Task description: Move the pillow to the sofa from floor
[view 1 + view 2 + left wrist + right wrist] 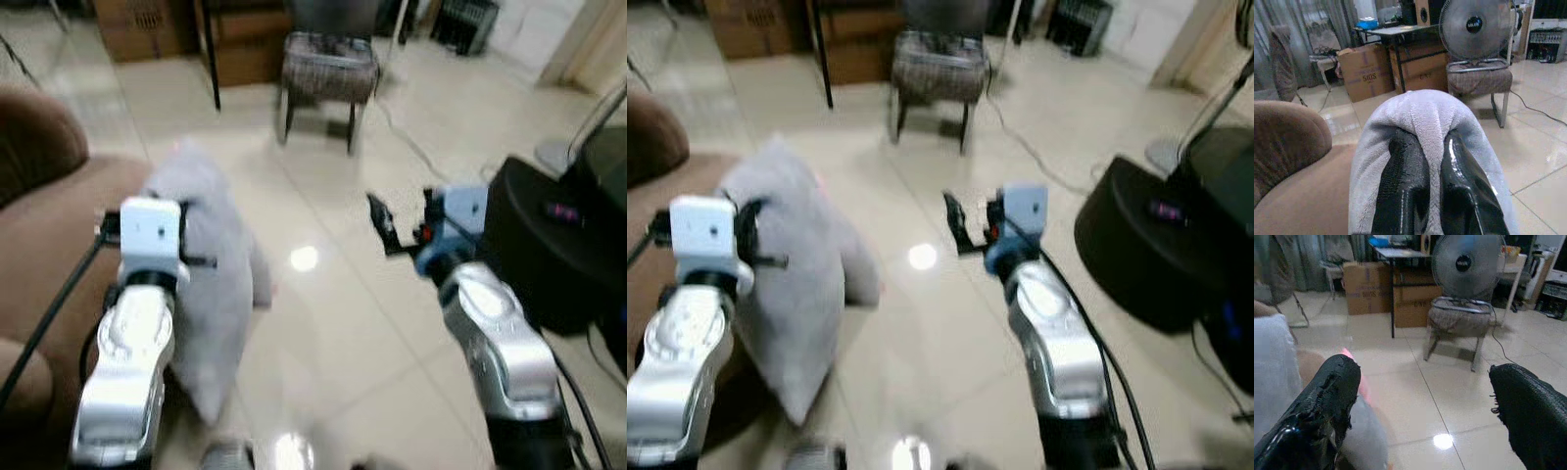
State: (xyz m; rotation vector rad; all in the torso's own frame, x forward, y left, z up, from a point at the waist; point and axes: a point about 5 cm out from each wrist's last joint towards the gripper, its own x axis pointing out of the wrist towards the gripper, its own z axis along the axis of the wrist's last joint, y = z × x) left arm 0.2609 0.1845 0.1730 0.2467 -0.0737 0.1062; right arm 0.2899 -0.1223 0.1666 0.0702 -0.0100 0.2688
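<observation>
Left tool [1435, 196] clenched on grey pillow [211, 264] edge fold; soft, light, floppy. Right tool [1425, 406] released, over open floor.

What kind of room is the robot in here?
Probably a home living room: a brown sofa, a standing fan on a stool, and cardboard boxes on a tiled floor.
</observation>
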